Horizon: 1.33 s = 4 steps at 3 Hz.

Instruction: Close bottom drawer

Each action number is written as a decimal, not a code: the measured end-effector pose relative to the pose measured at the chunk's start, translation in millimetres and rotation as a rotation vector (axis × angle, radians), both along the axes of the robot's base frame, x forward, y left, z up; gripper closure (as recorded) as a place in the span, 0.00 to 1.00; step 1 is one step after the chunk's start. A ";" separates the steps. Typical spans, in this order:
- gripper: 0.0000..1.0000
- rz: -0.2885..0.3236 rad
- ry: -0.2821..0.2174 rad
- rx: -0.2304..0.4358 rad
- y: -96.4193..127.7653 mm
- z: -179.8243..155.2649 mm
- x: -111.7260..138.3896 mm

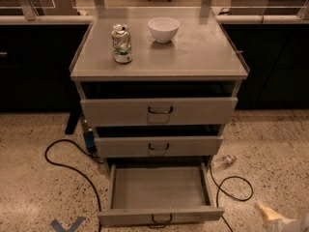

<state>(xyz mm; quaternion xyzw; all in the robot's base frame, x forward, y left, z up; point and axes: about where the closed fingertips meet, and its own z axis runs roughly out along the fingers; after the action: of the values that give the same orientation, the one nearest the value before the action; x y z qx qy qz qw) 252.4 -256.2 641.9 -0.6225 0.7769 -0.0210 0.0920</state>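
The grey cabinet (159,57) has three drawers. The bottom drawer (159,188) is pulled far out, showing its flat grey tray, which holds nothing. Its narrow front strip carries a small dark wire handle (159,221) at the lower edge of the view. The middle drawer (159,147) and the top drawer (159,111) stand slightly out. My gripper (272,216) shows only as a pale tip in the bottom right corner. It is to the right of the bottom drawer's front and apart from it.
A crushed can (121,43) and a white bowl (163,29) stand on the cabinet top. Black cables (72,168) loop on the speckled floor on both sides. A small clear bottle (223,161) lies right of the cabinet. Blue tape (67,224) marks the floor at the lower left.
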 end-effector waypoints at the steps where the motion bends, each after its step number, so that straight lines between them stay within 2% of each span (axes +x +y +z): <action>1: 0.00 0.000 0.002 0.000 0.0 0.0 -0.4; 2: 0.00 0.002 0.038 -0.004 -1.5 -26.1 14.3; 3: 0.00 0.012 0.111 0.026 -9.4 -75.1 47.9; 4: 0.00 0.011 0.243 0.046 -19.5 -132.2 54.2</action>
<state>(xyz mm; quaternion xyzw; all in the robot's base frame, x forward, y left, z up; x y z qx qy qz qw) 306.7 -275.7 509.6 -0.6224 0.7792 0.0732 0.0115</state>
